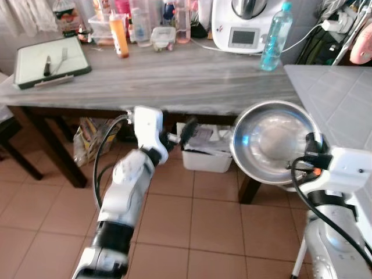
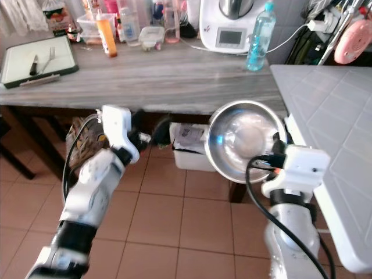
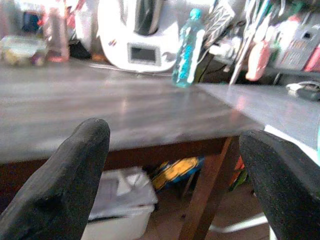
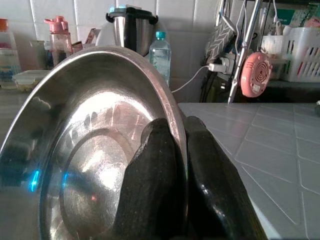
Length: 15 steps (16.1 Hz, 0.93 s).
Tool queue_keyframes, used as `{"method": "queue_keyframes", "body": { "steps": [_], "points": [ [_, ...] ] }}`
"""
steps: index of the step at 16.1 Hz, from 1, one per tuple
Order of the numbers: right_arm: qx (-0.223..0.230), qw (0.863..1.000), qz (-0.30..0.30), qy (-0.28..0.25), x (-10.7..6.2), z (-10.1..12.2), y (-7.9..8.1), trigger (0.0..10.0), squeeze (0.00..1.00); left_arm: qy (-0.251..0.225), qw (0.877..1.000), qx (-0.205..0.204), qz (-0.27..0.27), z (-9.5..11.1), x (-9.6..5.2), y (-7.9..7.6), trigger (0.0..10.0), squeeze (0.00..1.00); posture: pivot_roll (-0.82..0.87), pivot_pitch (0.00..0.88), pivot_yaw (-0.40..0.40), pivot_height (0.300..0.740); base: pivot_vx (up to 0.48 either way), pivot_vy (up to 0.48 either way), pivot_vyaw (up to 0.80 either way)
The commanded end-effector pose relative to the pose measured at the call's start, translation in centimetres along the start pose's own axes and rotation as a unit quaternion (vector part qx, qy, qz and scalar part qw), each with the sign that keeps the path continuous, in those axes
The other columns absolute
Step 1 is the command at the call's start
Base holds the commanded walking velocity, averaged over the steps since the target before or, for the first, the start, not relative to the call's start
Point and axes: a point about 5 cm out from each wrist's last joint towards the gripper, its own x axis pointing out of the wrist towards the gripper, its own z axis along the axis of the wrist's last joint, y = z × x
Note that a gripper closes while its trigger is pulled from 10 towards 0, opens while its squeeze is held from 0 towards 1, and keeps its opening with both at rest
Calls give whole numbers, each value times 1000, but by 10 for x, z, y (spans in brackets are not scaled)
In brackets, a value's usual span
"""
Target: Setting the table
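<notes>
Steel bowl [image 1: 272,141] hangs tilted in the left eye view, short of the wooden tabletop [image 1: 174,75], its rim pinched by the right gripper [image 1: 314,152] — held by one edge only, so it could swing or slip if the arm jerks. The tabletop's edge lies just beside the bowl, and a low approach might knock the rim against it.

Right eye view: the left gripper [image 2: 152,135] reaches forward short of the tabletop's edge, holding nothing; lowered carelessly, it could strike the edge. A water bottle [image 2: 257,36] stands near the tabletop's right corner, easy to topple if the bowl lands too far back.

Left wrist view: its jaws stand wide apart, empty, short of the table's edge.

Right wrist view: two black fingers [image 4: 152,170] close narrowly on the rim — a thin hold on smooth metal.
</notes>
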Motion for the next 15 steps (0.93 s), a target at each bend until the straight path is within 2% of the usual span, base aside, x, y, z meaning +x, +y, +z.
{"method": "queue_keyframes", "body": {
  "steps": [1,2,6,11,15],
  "points": [
    [4,1000,2,-10,-3,5,2,10000,0,23,999,11,20,-8,-16,13,10000,0,53,95,-7,740,0,0,0],
    [3,1000,-1,-8,-3,4,0,10000,0,35,999,13,27,-13,-25,16,10000,0,58,96,-9,740,0,0,0],
    [2,1000,-3,-7,-3,2,-2,10000,0,49,998,23,12,-17,-37,15,10000,0,78,98,-10,740,0,0,0],
    [3,1000,-7,-7,-4,2,-1,10000,0,44,999,21,3,-10,-33,10,10000,0,78,100,-2,740,0,0,0],
    [5,1000,-15,-8,-5,2,-2,10000,0,51,999,11,-15,-10,-32,1,10000,0,69,101,11,740,261,0,0]
  ]
}}
